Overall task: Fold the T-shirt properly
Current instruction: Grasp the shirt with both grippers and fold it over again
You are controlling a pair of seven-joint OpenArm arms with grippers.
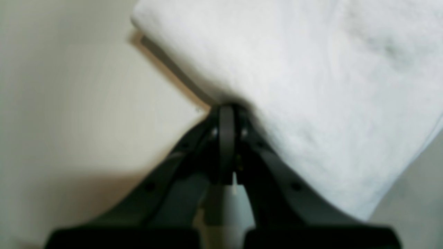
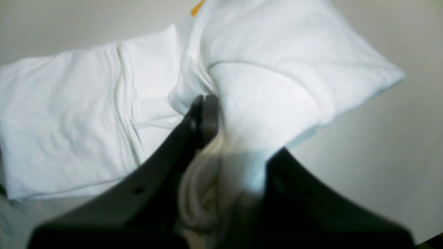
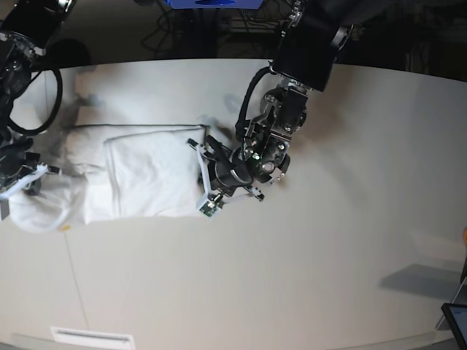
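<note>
Two arms work on one white T-shirt [image 3: 142, 179], which lies on the pale counter [image 3: 306, 255] toward the left of the base view, already narrowed into a long band with its sides turned in. That much of the folding looks done; the lengthwise folds that would bring it down to a compact rectangle appear to be what is left.

At the band's near end, the left tool [image 1: 226, 114] sits with its jaws drawn together at the folded edge of the cloth. The wrist view is blurred, so whether fabric is actually pinched between them or they merely press against the edge, I cannot tell.

At the far end, the right tool [image 2: 221, 114] has its jaws clamped on a thick bunch of the T-shirt [image 2: 270, 90], with a rolled hem trailing down between them and the cloth lifted into a twisted peak. A small patch of orange print shows at the top of that view.

Judged from this, the task is roughly at its midpoint: the raised end needs carrying over toward the other end and laying flat. The twist in the lifted part is the risk, since it could leave a lumpy, uneven fold unless it is smoothed out on the way down
</note>
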